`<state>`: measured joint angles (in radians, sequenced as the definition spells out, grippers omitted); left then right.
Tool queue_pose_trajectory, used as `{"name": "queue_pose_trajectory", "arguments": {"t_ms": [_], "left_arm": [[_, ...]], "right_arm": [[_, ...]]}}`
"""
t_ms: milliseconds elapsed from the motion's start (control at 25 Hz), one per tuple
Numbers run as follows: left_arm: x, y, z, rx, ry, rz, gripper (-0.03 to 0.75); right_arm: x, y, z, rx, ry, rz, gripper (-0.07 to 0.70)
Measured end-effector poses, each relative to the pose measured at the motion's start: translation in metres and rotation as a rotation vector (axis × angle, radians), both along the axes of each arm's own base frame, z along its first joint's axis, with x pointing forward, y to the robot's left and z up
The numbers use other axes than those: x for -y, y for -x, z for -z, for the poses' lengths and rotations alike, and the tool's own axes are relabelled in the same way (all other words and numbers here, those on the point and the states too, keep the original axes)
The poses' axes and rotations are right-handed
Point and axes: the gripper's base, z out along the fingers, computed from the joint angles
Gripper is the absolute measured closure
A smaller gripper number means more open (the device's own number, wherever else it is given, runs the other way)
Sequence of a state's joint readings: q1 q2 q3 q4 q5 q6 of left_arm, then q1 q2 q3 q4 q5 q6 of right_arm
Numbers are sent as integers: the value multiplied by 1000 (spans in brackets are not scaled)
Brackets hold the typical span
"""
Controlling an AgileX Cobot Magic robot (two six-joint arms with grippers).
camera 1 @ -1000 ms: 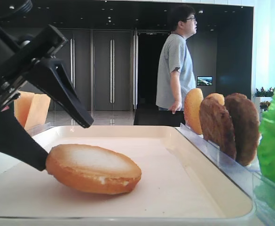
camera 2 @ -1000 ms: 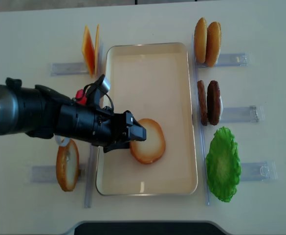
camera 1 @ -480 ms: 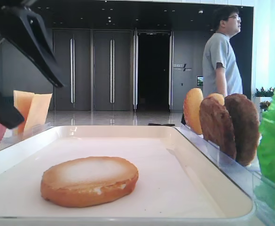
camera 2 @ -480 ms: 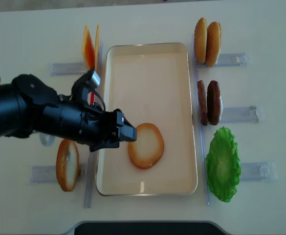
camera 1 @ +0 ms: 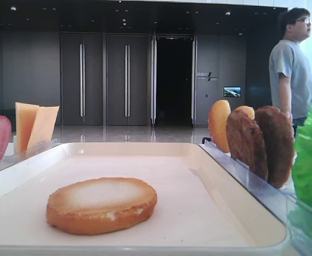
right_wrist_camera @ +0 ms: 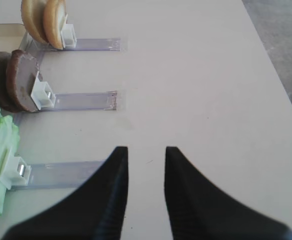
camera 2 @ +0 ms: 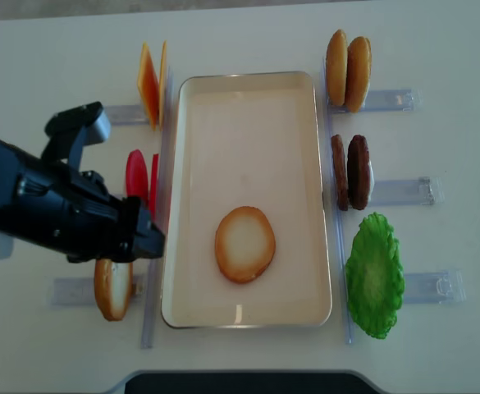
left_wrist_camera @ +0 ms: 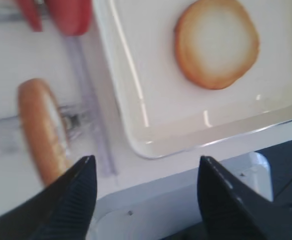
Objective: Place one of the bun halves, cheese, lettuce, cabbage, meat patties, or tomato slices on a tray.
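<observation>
One bun half (camera 2: 244, 244) lies flat, pale face up, on the cream tray (camera 2: 248, 123), free of any gripper; it also shows as a bun half (camera 1: 101, 205) (left_wrist_camera: 216, 42) in two more views. My left gripper (camera 2: 149, 240) (left_wrist_camera: 146, 159) hovers left of the tray's near corner, open and empty. Over bare table, my right gripper (right_wrist_camera: 146, 149) is open with nothing between its fingers. Standing in holders are cheese (camera 2: 151, 82), tomato slices (camera 2: 139, 180), meat patties (camera 2: 350, 172), lettuce (camera 2: 375, 275) and more bun halves (camera 2: 348, 59). Cabbage is out of view.
Another bun half (camera 2: 113, 287) stands on edge just below my left gripper. Clear plastic holders (camera 2: 400, 190) (right_wrist_camera: 81, 101) line both sides of the tray. A person (camera 1: 292, 69) stands in the background at the right.
My left gripper let go of the bun half and drew back to the left, off the tray. The bun settled flat. The person walked to the right.
</observation>
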<state>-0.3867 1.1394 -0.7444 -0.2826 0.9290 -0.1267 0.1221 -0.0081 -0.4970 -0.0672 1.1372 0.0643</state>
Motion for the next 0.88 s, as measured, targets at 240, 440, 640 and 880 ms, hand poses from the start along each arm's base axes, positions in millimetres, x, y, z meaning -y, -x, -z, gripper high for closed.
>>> {"name": "queue_pose_trajectory", "arguments": {"t_ms": [240,440,640,880], "left_arm": [[-26,15,-23,-46,-242,-10,239],[-33,15,-25,-36,-322,-22,240],[-33,14,-25,-35,-325,-22,241],[-38,13,-25,-19,-364,-53,241]], "right_arm": [[0,0,0,0,0,0,423],[0,0,0,0,0,0,423],[0,0,0,0,0,0,423],[0,0,0,0,0,0,423]]}}
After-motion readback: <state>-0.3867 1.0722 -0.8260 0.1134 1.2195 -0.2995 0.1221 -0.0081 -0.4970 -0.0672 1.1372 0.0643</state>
